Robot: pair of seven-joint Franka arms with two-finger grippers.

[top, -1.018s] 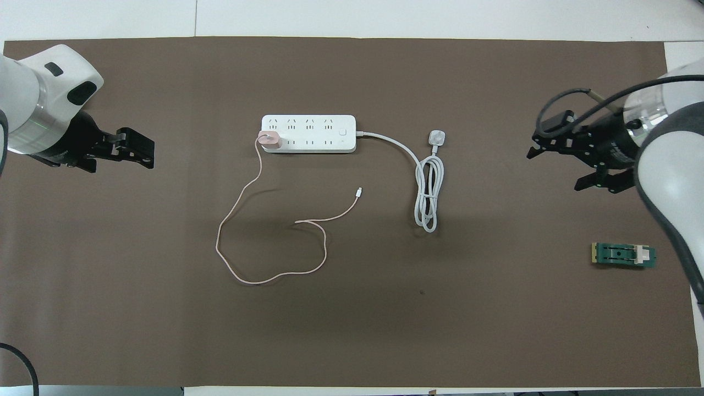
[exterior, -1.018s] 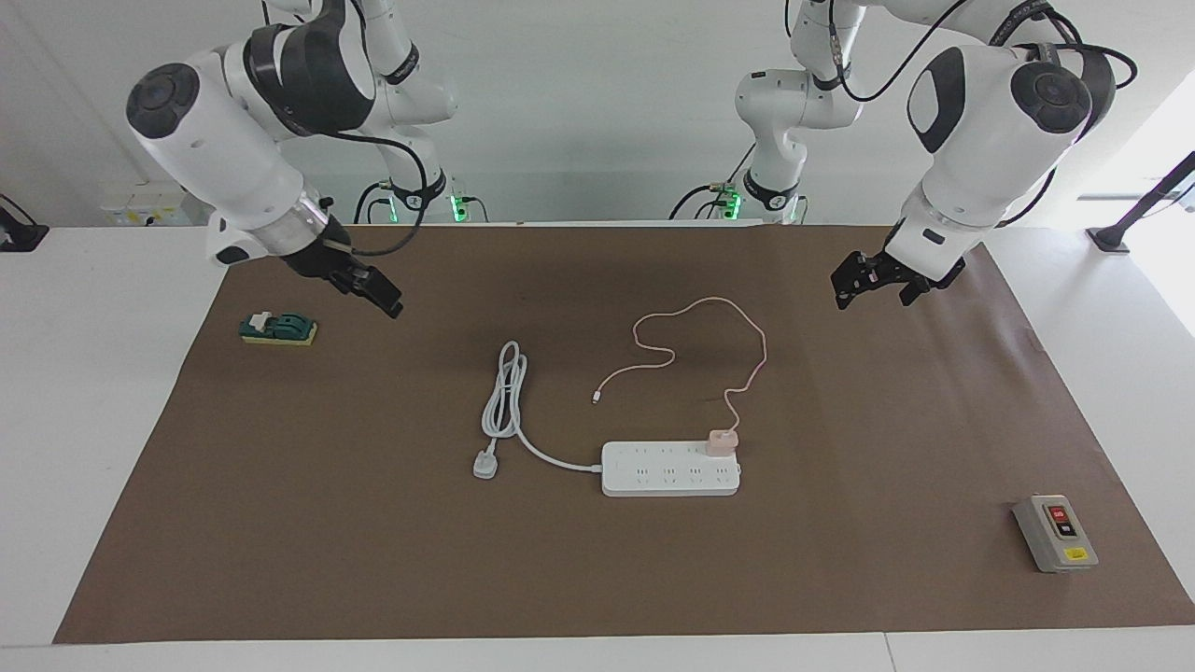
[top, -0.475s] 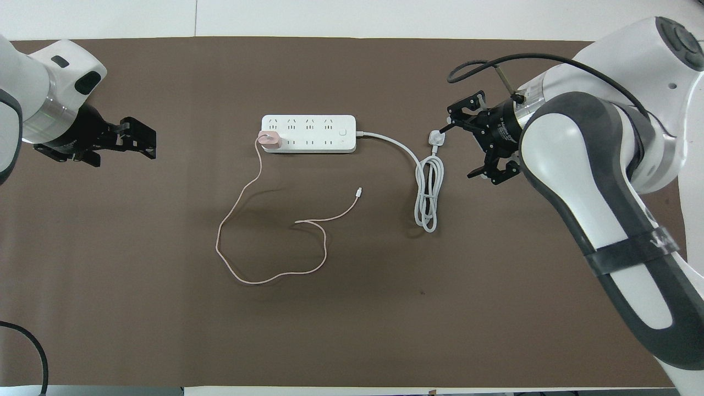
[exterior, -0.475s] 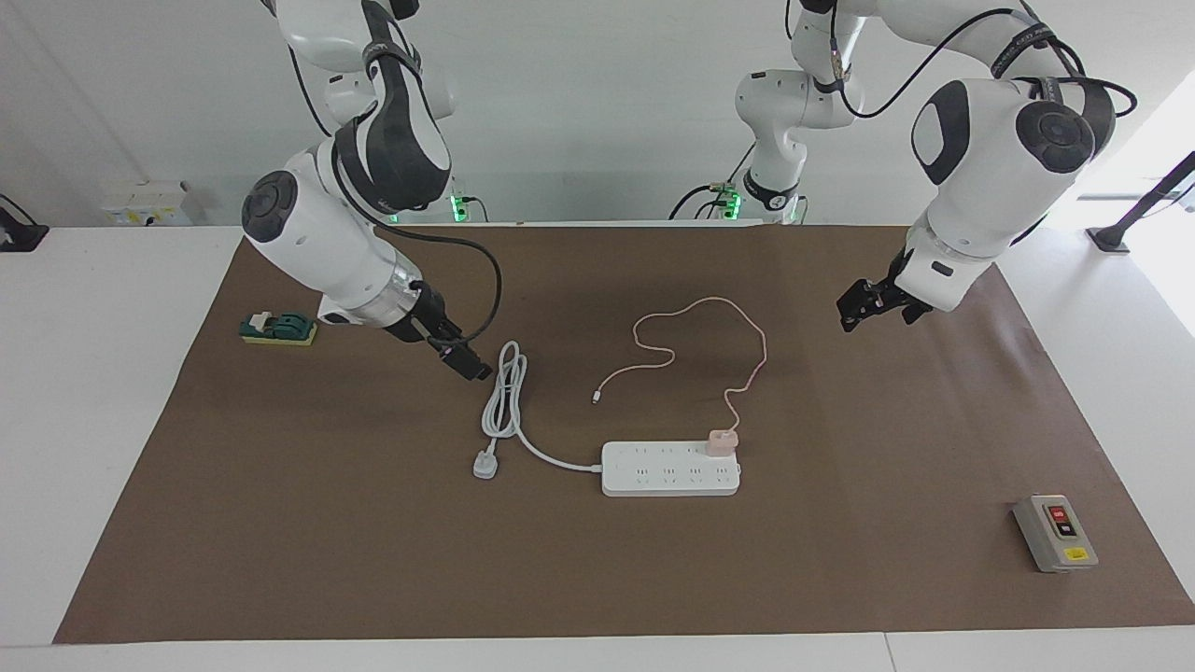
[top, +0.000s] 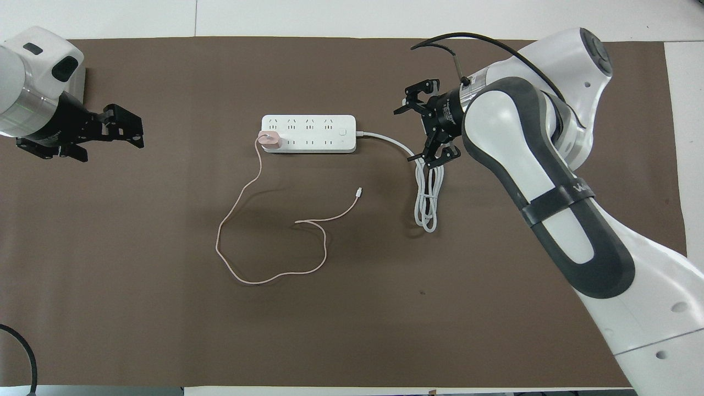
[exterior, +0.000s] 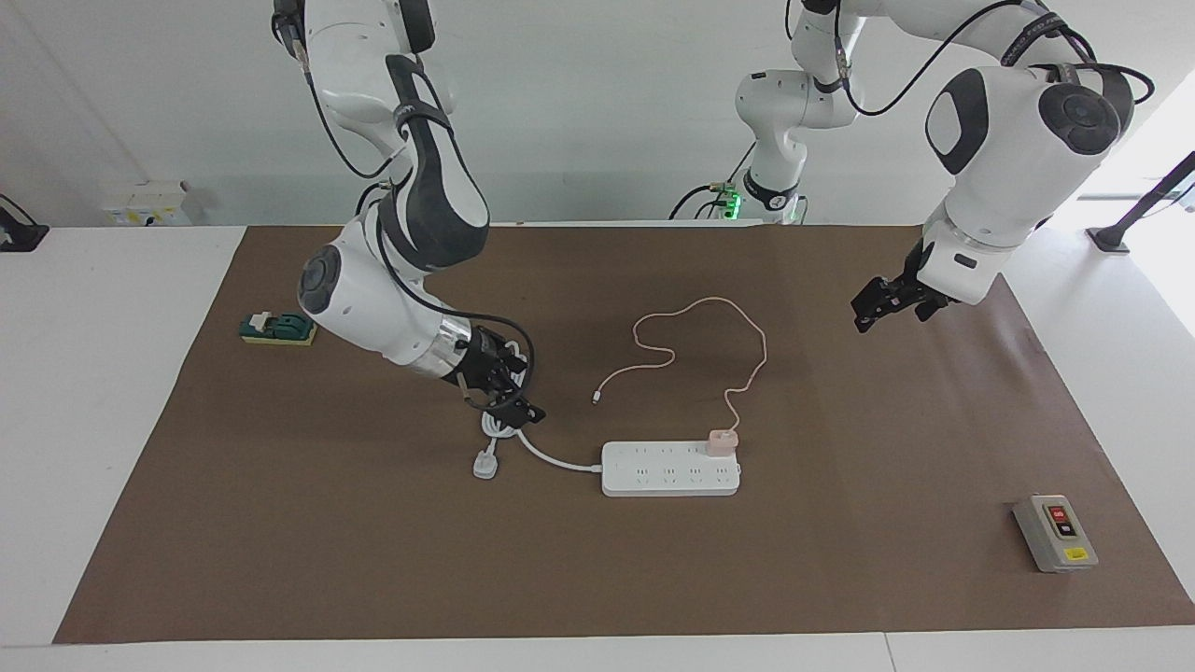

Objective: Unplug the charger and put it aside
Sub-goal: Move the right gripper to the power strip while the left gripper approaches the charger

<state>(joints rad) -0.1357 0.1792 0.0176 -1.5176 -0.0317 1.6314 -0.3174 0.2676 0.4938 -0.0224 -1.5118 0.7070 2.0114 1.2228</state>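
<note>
Right gripper (top: 413, 124) hung over the white cord (top: 426, 192), jaws spread wide, empty. Left gripper (exterior: 864, 314) hovered above the surface (exterior: 840, 560), jaws released, holding nothing.

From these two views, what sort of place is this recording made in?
Most likely a robotics lab bench. Two white arms stand at a white table covered by a brown mat, and test pieces are spread out on it: a power strip with a pink charger plugged in and a grey switch box.

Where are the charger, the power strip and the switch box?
charger (exterior: 722, 441), facing view, on the pink cube's body.
power strip (exterior: 653, 478), facing view, on its bare white top.
switch box (exterior: 1055, 532), facing view, on its grey face.
</note>
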